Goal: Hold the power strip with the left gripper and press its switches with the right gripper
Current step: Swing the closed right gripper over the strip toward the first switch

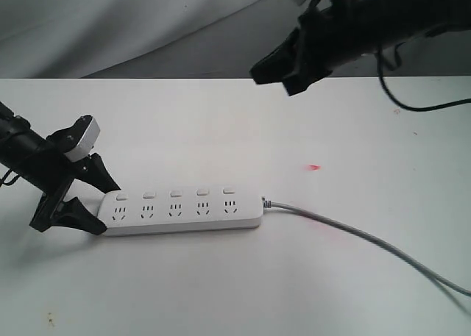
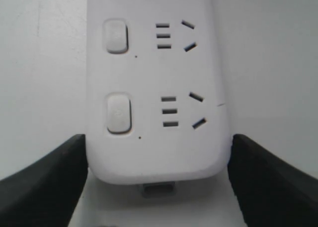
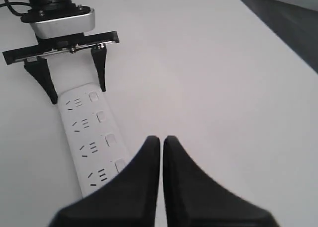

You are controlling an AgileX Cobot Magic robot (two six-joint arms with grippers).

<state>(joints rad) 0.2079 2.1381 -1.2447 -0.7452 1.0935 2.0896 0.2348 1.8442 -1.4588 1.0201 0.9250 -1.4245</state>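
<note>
The white power strip lies flat on the table, with its grey cord running off to the right. Its five switches form a row along the far edge. My left gripper straddles the strip's left end, one black finger against each long side. The left wrist view shows that end of the power strip, two switches and fingers touching both sides. My right gripper hangs high above the table behind the strip, shut and empty. In its own view the right gripper hovers beside the strip.
The white table extends all round the strip. A small red light spot shows right of centre. A black cable droops from the right arm at the back right. A grey backdrop rises behind the table's far edge.
</note>
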